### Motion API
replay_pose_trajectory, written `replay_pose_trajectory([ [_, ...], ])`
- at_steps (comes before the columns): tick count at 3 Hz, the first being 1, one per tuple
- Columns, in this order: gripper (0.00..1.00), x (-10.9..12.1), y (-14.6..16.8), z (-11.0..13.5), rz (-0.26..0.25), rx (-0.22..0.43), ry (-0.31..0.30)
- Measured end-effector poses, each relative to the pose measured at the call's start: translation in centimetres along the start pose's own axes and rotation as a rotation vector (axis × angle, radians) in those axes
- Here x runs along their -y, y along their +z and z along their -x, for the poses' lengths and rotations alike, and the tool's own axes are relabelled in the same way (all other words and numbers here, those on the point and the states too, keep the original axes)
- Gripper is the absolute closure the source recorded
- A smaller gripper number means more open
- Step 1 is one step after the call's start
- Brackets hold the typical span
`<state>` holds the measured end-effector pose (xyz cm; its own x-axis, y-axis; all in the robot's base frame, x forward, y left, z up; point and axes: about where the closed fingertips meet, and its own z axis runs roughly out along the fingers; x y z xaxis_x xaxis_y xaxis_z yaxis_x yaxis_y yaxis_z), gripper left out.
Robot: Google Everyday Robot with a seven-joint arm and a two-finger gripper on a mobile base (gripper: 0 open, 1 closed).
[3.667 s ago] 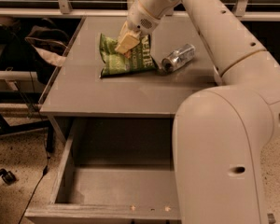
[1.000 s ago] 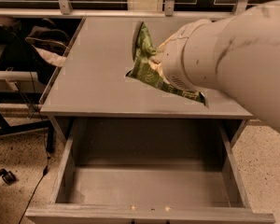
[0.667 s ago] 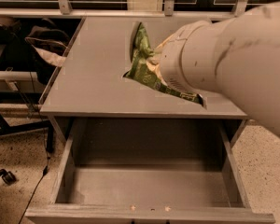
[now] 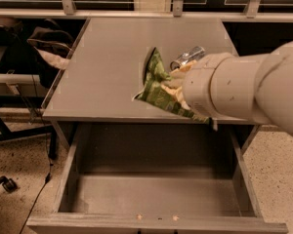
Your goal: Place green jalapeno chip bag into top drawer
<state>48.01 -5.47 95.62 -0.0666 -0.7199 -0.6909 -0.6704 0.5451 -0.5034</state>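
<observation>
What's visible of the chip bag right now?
The chip bag is crinkled green foil with pale lettering, standing on edge, pointed corner up. The gripper, at the table's front edge, has its jaws shut on the side of the bag nearest the arm; the wrist hides that part. The bag's lower end hangs past the table edge above the open drawer. A silver can lies just behind it.

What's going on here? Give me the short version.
The robot's hand is gripping the green jalapeno chip bag and holding it in the air over the front edge of the grey table. The top drawer just below stands pulled open. The part of its floor that shows is bare, so the bag is not yet in. A silver can lies on the tabletop behind the bag.
</observation>
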Motion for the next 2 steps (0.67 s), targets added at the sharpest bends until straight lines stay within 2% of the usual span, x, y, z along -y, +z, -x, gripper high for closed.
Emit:
replay_pose_trajectory([
  [1,1.0,-2.2,0.4,-4.2,0.127,0.063,0.094],
  [2,1.0,-3.9,-0.6,-6.5,0.194,0.099,0.14],
])
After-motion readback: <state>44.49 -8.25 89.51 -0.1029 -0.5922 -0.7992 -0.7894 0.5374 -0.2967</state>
